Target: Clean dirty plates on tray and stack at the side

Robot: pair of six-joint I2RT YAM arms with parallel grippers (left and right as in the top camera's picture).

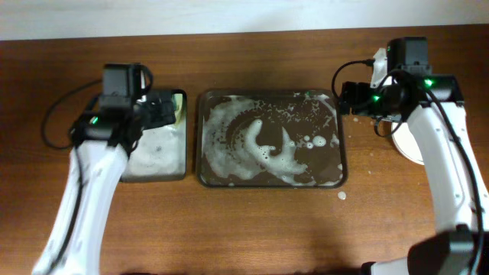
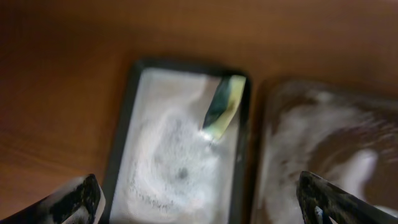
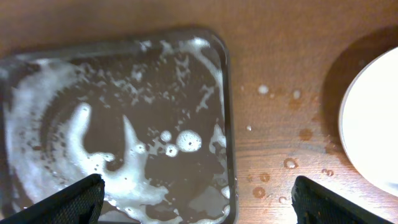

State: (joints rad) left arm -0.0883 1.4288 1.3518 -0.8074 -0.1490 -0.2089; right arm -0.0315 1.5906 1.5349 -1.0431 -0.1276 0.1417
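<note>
As only foam lies on the tray, plates apparently stacked right, left pincer and right pincer released, work looks done.

Wide tray: one. Narrow tray: one. Sponge: one. Plates: count unclear.

No words, numbers, brand marks or signs could be read in any view; the tray and the plates carried none. The left wrist view was blurred; fine print there could not be told.
</note>
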